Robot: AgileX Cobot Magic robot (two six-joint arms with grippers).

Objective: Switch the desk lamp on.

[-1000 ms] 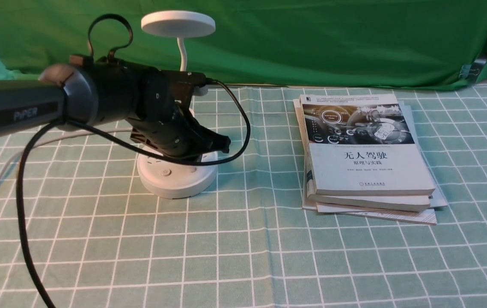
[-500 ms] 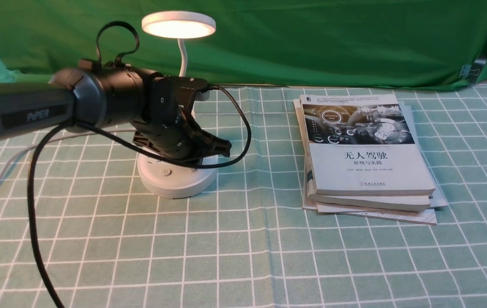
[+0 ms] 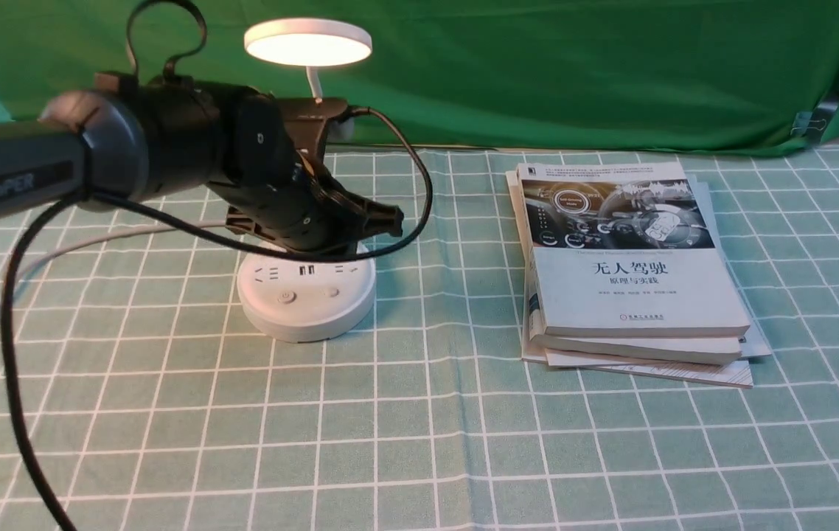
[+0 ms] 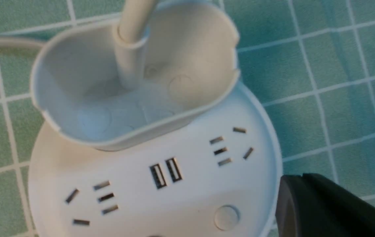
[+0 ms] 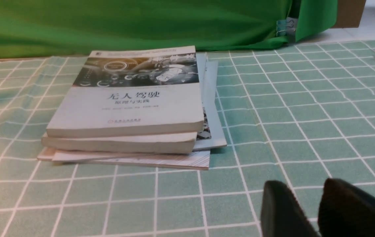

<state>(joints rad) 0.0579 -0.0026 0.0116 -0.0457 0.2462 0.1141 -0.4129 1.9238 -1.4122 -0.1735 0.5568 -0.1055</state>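
White lamp base (image 3: 301, 317), disc head (image 3: 309, 49) lit.
Nearer left gripper (image 4: 302, 177), fingertips together, empty, seems above base's rim; retreat likely upward.

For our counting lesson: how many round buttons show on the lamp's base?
2: one with a power symbol, left; one plain, right. The arm covers the back, so others may be hidden.
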